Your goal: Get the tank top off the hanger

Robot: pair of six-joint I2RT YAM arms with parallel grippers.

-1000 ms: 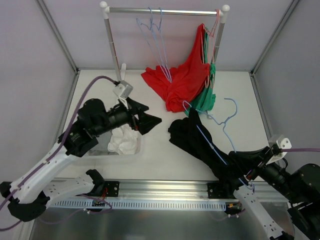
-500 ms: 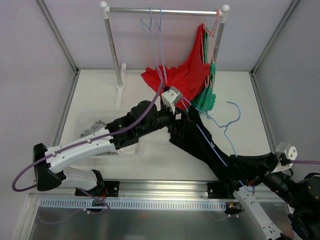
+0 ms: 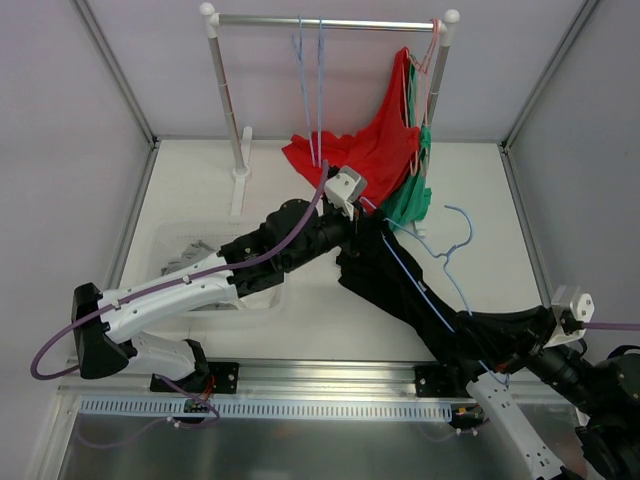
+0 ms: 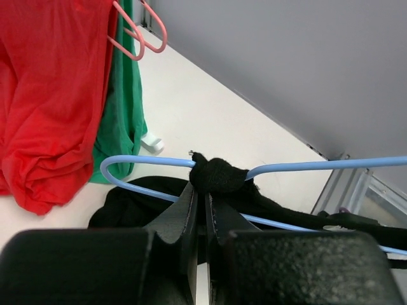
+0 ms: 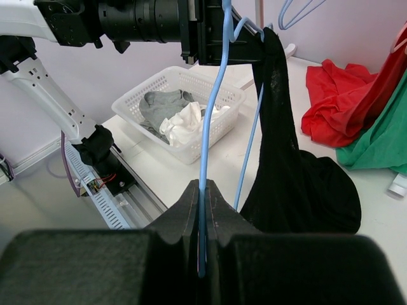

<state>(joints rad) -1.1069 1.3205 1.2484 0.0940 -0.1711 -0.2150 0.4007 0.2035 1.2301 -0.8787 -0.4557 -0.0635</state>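
Observation:
The black tank top [image 3: 395, 280] hangs on a light blue hanger [image 3: 455, 240], stretched across the table from centre to lower right. My left gripper [image 3: 362, 222] is shut on a bunched black strap [image 4: 219, 176] at the hanger's shoulder bend [image 4: 121, 166]. Its fingertips [image 4: 191, 190] pinch the fabric just under the wire. At the lower right, my right gripper [image 5: 202, 187] is shut on the hanger's blue wire [image 5: 213, 95]. The tank top [image 5: 286, 171] drapes beside it. That gripper partly hides the black fabric from above.
A white basket [image 5: 166, 75] of grey and white clothes sits at the left, under my left arm. The rack [image 3: 325, 22] at the back holds two bare blue hangers [image 3: 310, 80], a red garment [image 3: 360, 160] and a green one [image 3: 410, 200] on pink hangers [image 4: 137, 35].
My left arm swung from over the basket to the tank top, and its jaws went from wide open to shut on the strap. The right arm drew back slightly, still gripping the hanger.

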